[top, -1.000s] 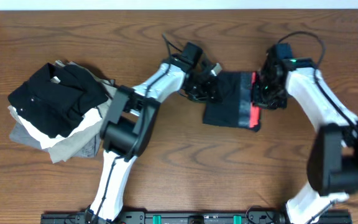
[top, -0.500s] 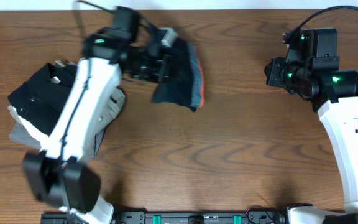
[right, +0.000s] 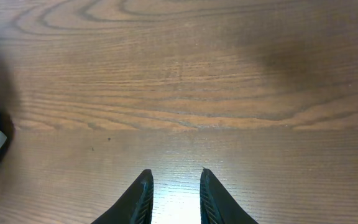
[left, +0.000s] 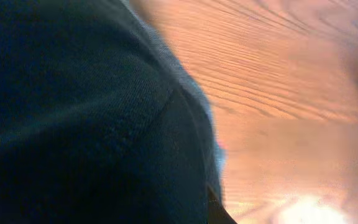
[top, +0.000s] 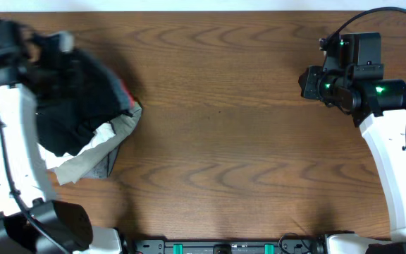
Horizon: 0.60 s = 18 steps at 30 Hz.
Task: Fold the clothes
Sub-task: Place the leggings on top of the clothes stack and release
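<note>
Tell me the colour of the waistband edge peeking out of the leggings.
The waistband is coral-red against the dark leggings; clearest in the overhead view.

**Left arm** (top: 9, 141): rises from its base at the bottom of the overhead view and bends sharply at a black elbow, the white forearm running up from it. Its wrist bends inward, so that the left gripper (top: 53, 51), blurred from above, points rightward with its jaws closed on the leggings (left: 73, 112), whose dark cloth fills the wrist view and hides the fingers. **Right arm** (top: 390, 162): bent at the elbow, wrist turned leftward with green lamps lit; the right gripper (right: 174, 196) tilts downward, its two black fingers (right: 143, 196) parallel, with a narrow gap between them and nothing in it.
</note>
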Available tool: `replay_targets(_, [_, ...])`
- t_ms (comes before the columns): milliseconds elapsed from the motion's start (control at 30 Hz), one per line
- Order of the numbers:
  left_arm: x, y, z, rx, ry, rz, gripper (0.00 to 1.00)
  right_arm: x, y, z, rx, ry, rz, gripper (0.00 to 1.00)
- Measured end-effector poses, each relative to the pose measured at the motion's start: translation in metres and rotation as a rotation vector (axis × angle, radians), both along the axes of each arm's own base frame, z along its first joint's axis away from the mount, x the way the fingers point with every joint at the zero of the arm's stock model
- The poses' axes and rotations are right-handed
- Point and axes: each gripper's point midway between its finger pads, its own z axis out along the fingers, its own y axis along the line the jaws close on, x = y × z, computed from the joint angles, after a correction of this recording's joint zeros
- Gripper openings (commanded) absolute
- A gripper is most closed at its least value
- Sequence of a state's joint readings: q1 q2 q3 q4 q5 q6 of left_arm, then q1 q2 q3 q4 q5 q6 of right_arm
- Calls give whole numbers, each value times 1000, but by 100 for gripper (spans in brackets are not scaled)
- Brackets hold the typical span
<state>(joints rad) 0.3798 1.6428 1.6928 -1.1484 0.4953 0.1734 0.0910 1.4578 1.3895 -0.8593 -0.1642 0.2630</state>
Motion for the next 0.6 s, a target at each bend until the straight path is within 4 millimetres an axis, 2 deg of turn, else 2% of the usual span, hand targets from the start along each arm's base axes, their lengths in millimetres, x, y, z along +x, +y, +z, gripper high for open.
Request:
replay_targets(33, [-2,17,-5,2,11,39,6,0,0,0,0,0,0,24])
replay_targets(133, [-7,53,-21,-12,52,127,8,0,0,0,2,0,-3,24])
replay_targets(167, [-10,65,-28,-19,73,156,11,0,0,0,4,1,-6,24])
replay_targets(300, [-25,99,-67,-53,206,260,17,2,0,2,13,-7,-16,24])
replay_targets(367, [-35,112,-87,-65,288,318,30,3,0,2,17,-7,-21,24])
replay_targets(467, [-50,127,-106,-58,396,413,53,3,0,2,22,-8,-28,24])
replay_targets(567, [-68,144,-114,-25,478,538,64,3,0,2,25,-7,-32,25])
replay_targets(600, [-73,150,-115,-14,497,585,79,3,0,2,25,-7,-32,25])
